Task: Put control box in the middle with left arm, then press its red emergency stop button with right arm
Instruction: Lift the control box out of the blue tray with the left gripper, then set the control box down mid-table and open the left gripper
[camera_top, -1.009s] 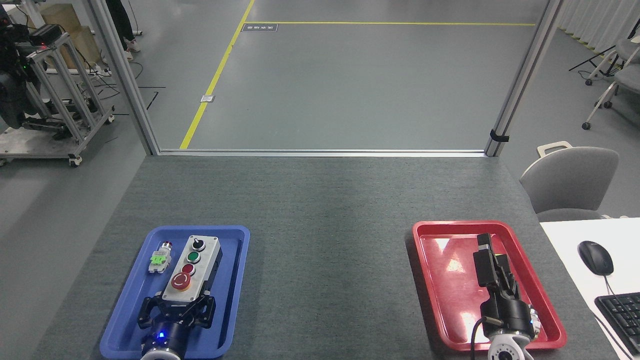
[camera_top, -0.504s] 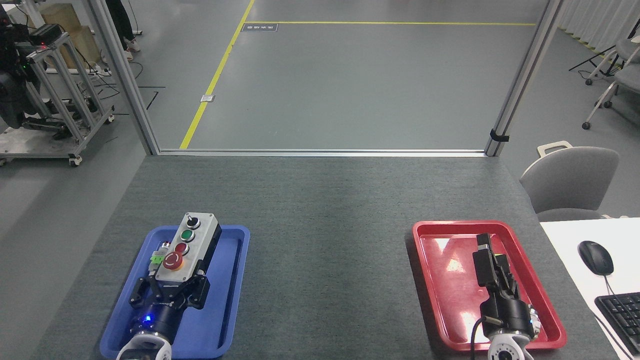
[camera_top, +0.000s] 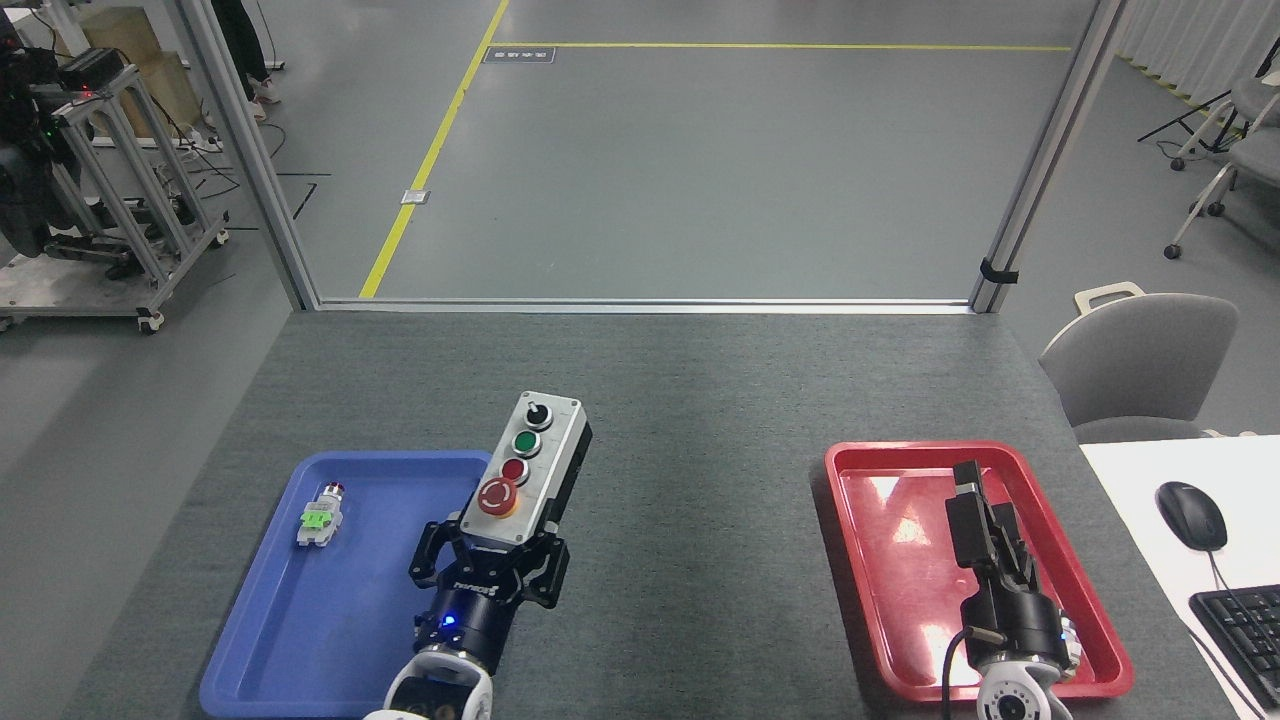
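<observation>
The oblong control box (camera_top: 527, 470), with its light-grey top plate and black base, is clamped at its near end by the left end effector (camera_top: 490, 560), whose black fingers close on either side of the box. The box hangs over the right rim of the blue plastic tray (camera_top: 290, 610), its far end reaching out over the dark-grey woven table (camera_top: 680, 420) just right of that tray, tilted so that end points away and slightly right. Along its top plate, from the end nearest the left end effector outward, sit the large red mushroom-head emergency stop button (camera_top: 498, 496) on a yellow collar, a smaller flat red button (camera_top: 514, 469), a green button (camera_top: 526, 442) and a black knob (camera_top: 538, 412).

Inside the blue tray, well left of the box, lies a small loose push-button part with a green tag (camera_top: 320, 517).

Well to the right of the blue tray, across a bare stretch of table, the right end effector (camera_top: 975, 515) hovers over the red plastic tray (camera_top: 870, 560), dark and seen nearly end-on; whether its fingers are apart or together cannot be told, and nothing shows in its grasp.

Right of the red tray a white desk (camera_top: 1130, 480) carries a black computer mouse (camera_top: 1191, 514) and a black keyboard (camera_top: 1240, 625). A grey chair (camera_top: 1140, 355) stands beyond that desk.
</observation>
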